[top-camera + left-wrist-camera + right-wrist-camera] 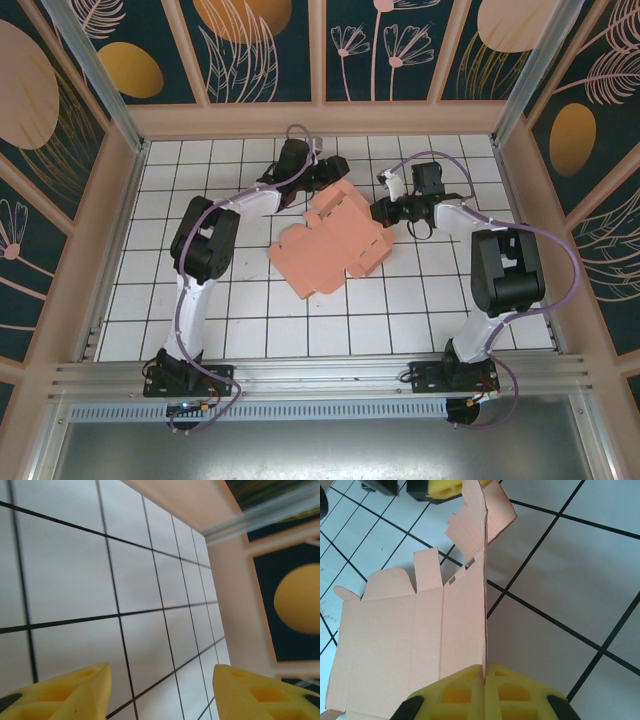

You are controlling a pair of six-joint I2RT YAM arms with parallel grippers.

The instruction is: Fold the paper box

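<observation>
The paper box [325,245] lies mid-way across the white tiled table [400,310], a mostly flat sheet. The right gripper [485,677] pinches its upturned right panel. Farther back, the left gripper [160,690] stands open over tiles, near the back wall [320,120].

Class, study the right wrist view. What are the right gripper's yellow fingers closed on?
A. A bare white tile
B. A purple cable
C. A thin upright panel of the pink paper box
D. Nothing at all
C: in the right wrist view the right gripper has its yellow pads pressed together on a card panel of the paper box that stands on edge between them.
</observation>
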